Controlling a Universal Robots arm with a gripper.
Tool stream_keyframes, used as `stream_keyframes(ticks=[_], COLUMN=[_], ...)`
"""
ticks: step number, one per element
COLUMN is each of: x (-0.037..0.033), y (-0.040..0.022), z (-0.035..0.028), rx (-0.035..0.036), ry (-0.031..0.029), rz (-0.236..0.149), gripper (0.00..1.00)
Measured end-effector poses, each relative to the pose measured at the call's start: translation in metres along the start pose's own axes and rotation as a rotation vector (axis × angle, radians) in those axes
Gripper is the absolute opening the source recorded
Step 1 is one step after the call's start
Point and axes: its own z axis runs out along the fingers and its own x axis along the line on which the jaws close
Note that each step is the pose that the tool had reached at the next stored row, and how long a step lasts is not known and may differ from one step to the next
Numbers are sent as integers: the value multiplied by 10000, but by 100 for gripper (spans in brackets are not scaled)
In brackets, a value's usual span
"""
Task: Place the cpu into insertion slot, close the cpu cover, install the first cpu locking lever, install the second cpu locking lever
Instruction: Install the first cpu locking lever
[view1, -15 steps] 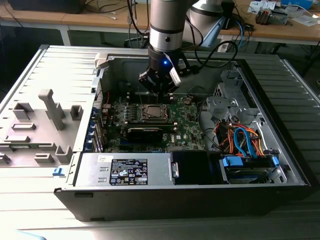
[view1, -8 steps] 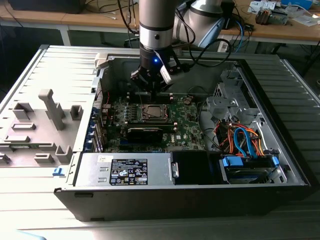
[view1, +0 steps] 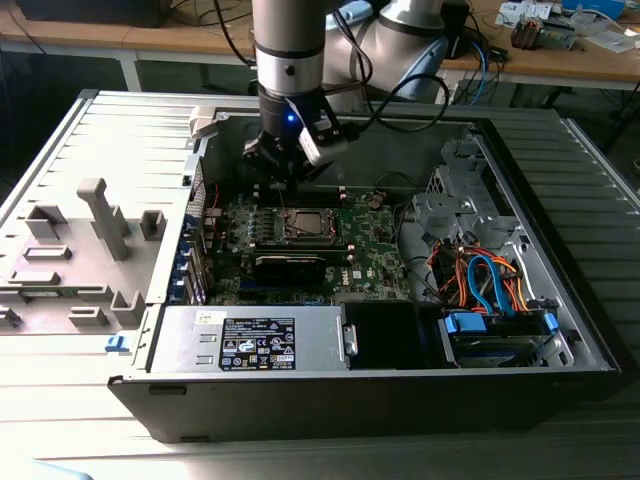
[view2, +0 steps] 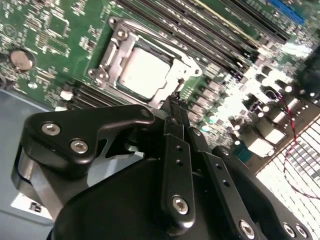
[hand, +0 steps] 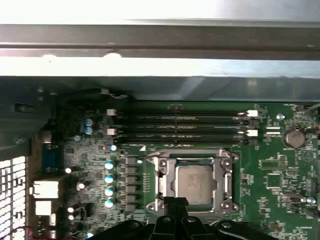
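The cpu (view2: 144, 73) lies flat in the insertion slot (view1: 305, 226) on the green board, its silver top bare. Its grey square (hand: 196, 183) also appears in the first wrist view. The cpu cover (view2: 113, 54) lies down around it, and its frame (hand: 166, 176) borders the chip on all sides. A thin metal lever (view2: 165, 44) runs along one edge of the socket. My gripper (view2: 175, 101) hangs just beside the socket's edge with its black fingers (view2: 177, 150) pressed together, holding nothing I can see. Its tips (hand: 175, 201) hover above the socket's far edge. The gripper (view1: 283, 186) hovers over the board's back part.
Long black memory slots (hand: 180, 125) run beside the socket, and a coin battery (hand: 293, 136) sits nearby. The case's metal wall (hand: 160, 40) rises behind. A power supply (view1: 250, 340), a cable bundle (view1: 480, 275) and a drive (view1: 495, 335) fill the front. A grey fixture tray (view1: 80, 250) lies outside.
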Motion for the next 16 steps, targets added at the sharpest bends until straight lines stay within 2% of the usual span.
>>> stream_keyframes(ticks=[3,10,14,16], x=[123,312,344,350], y=[5,27,73,134], z=[-4,-9,-11,-12], rx=[1,1,0,0], ry=[-45,-87,-88,-89], rz=[0,0,1,0], gripper=[11,11,11,11])
